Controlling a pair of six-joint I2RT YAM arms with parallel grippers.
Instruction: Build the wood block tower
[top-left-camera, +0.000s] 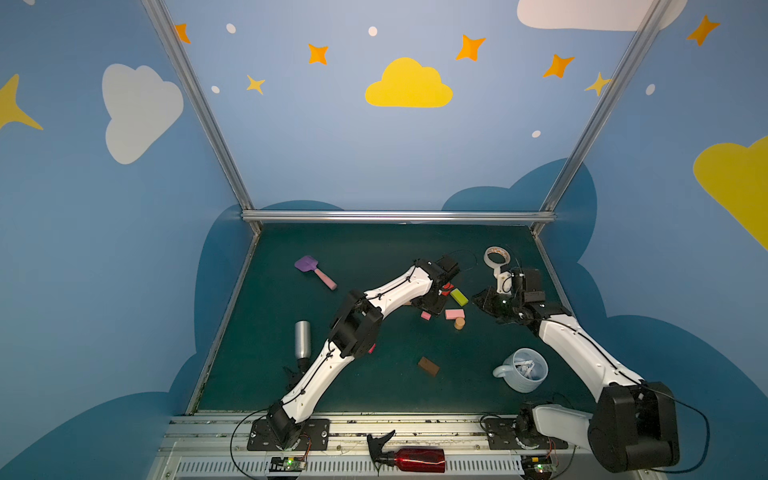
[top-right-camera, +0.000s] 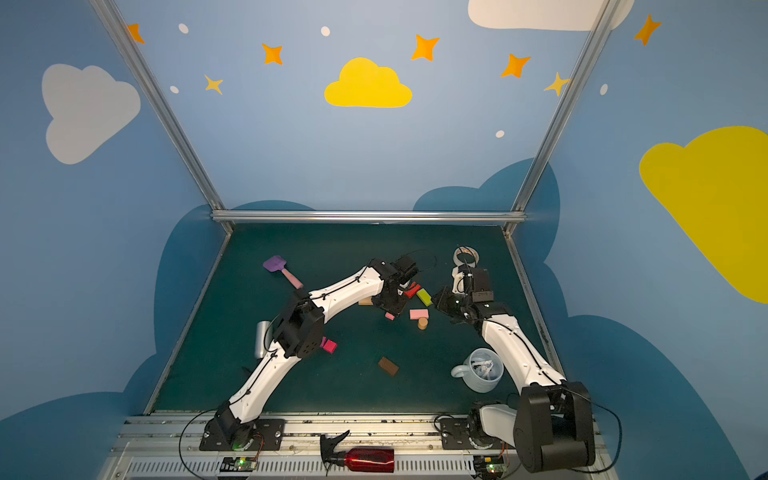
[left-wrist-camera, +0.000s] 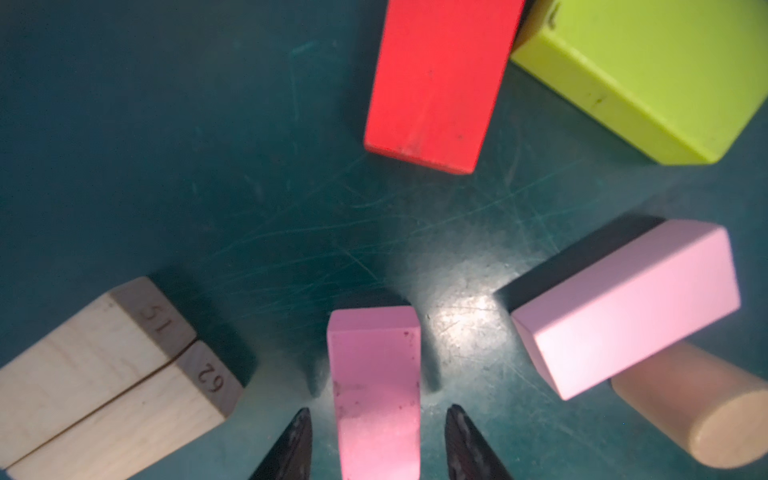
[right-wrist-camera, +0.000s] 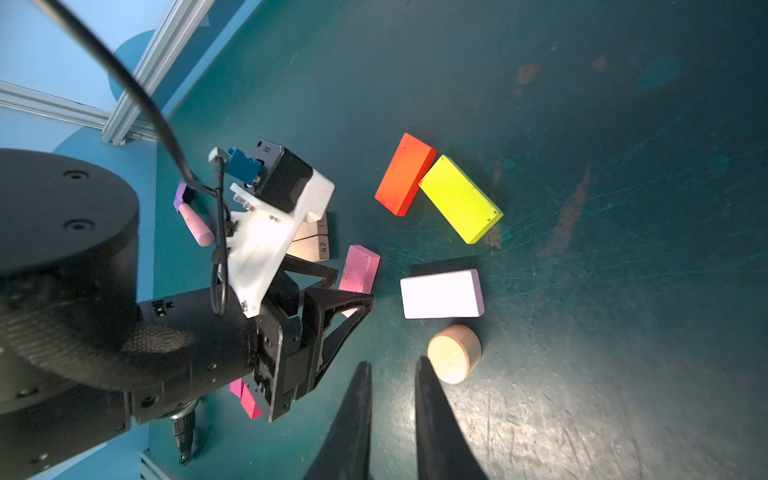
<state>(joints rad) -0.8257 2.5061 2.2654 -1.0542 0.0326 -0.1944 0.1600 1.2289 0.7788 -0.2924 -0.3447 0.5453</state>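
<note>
My left gripper (left-wrist-camera: 378, 411) is open and straddles a pink block (left-wrist-camera: 374, 357) lying on the green mat, with a gap on each side. Around it lie two tan blocks (left-wrist-camera: 104, 374) side by side, a red block (left-wrist-camera: 436, 83), a lime-green block (left-wrist-camera: 648, 79), a light pink block (left-wrist-camera: 623, 307) and a tan cylinder (left-wrist-camera: 706, 415). A brown block (top-left-camera: 428, 366) lies nearer the front. Magenta squares (top-right-camera: 329, 345) sit by the left arm's elbow. My right gripper (right-wrist-camera: 392, 365) hovers just beside the cylinder (right-wrist-camera: 454, 358), its jaws narrowly apart and empty. No tower is in view.
A purple spatula (top-left-camera: 309, 268) lies at the back left and a white tape roll (top-left-camera: 495, 256) at the back right. A metal bottle (top-left-camera: 302, 338) stands left of the left arm. A pale mug (top-left-camera: 524, 370) sits by the right arm. A red spray bottle (top-left-camera: 409, 459) lies on the front rail.
</note>
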